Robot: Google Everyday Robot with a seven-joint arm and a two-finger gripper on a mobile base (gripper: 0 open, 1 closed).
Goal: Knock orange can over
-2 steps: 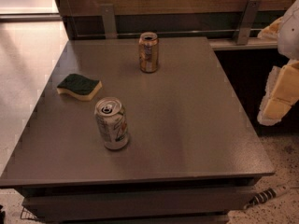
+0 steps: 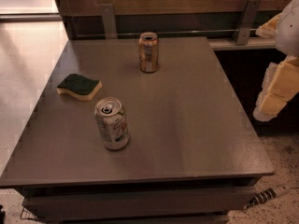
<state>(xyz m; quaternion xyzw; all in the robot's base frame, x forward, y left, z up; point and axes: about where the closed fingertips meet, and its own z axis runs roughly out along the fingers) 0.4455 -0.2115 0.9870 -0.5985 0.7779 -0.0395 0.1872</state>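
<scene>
Orange can (image 2: 148, 52) upright near table (image 2: 196, 125) far edge; white can (image 2: 111, 123), sponge (image 2: 79, 86) nearer; tool (image 2: 279, 85) beyond right edge.

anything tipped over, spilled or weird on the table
Nothing stands out. The orange can and white can both stand upright, the sponge lies flat by the left edge, and no spill shows. The gripper hangs beyond the right edge of the table, touching nothing.

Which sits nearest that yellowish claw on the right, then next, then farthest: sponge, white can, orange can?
The gripper hangs beyond the table's right edge.
1. orange can, back centre.
2. white can, front left.
3. sponge, left side.
</scene>
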